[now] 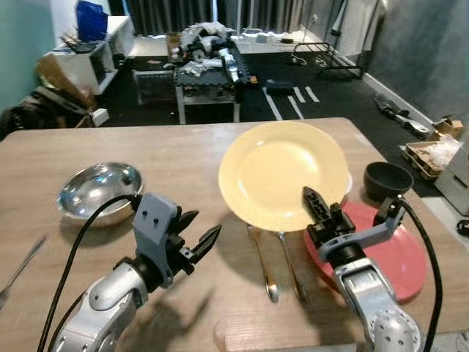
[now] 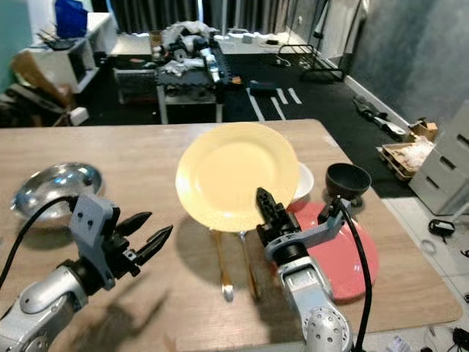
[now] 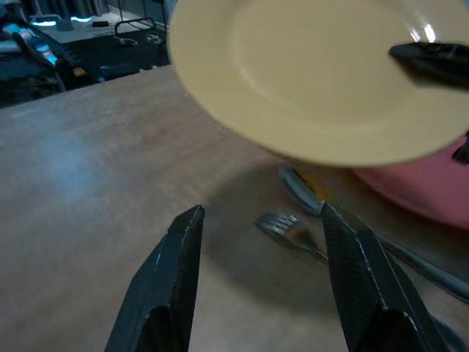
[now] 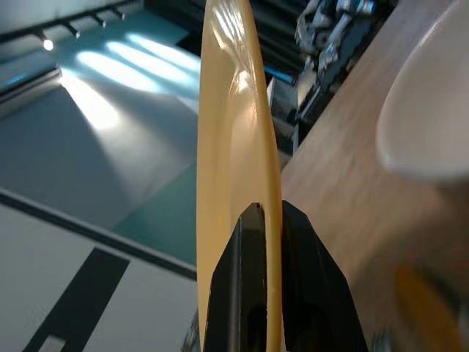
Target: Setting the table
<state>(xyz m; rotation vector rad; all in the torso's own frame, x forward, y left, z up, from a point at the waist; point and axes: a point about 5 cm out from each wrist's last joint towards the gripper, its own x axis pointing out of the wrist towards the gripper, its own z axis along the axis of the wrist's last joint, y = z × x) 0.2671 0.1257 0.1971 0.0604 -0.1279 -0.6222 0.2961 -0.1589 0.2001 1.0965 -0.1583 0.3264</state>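
My right gripper is shut on the near rim of a yellow plate, holding it lifted and tilted above the wooden table. In the right wrist view the yellow plate stands edge-on between the black fingers. A fork and a spoon lie on the table under the plate. A pink plate lies to the right, with a black cup behind it. My left gripper hovers open over bare wood left of the cutlery. A steel bowl sits at the left.
A white bowl sits partly hidden behind the yellow plate. Another utensil lies near the table's left edge. Beyond the table are a cluttered low table, shelves and items on a dark floor.
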